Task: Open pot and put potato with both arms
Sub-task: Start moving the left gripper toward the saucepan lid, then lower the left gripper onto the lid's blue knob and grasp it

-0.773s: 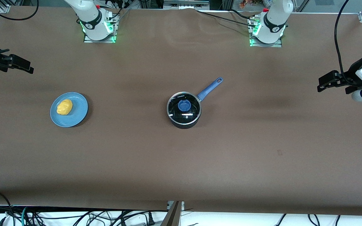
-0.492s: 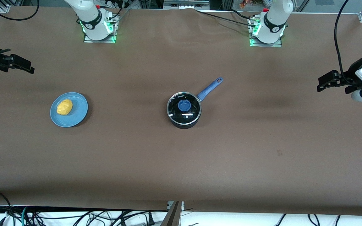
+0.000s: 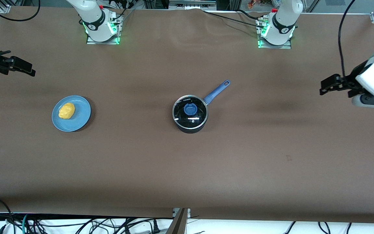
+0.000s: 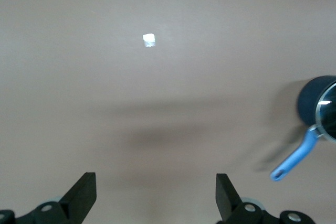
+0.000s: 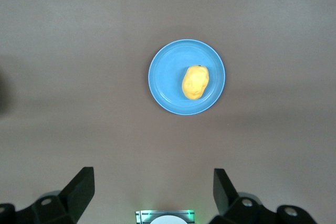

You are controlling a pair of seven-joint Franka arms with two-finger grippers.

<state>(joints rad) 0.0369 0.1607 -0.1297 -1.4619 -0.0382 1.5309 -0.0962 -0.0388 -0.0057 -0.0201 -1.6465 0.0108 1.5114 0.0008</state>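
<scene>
Front view: high, across the table (image 3: 271, 162), facing the arm bases, whole tabletop in frame.

Left wrist view: looks down from well above the table's left-arm end; left gripper (image 4: 156, 195) fingers spread; pot (image 4: 318, 107) at frame edge.

Right wrist view: looks down on plate (image 5: 167, 77) with potato (image 5: 195, 82), right gripper (image 5: 154, 192) fingers spread.

Front shares pot (image 3: 190, 113), plate (image 3: 80, 113), potato (image 3: 66, 110).

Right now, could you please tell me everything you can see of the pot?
The pot is a small round black saucepan standing upright near the middle of the table. Its glass lid, metal-rimmed with a blue knob, sits closed on it. A long blue handle with a hanging hole points toward the left arm's base. Nothing touches it but the table; both grippers are well away.
</scene>
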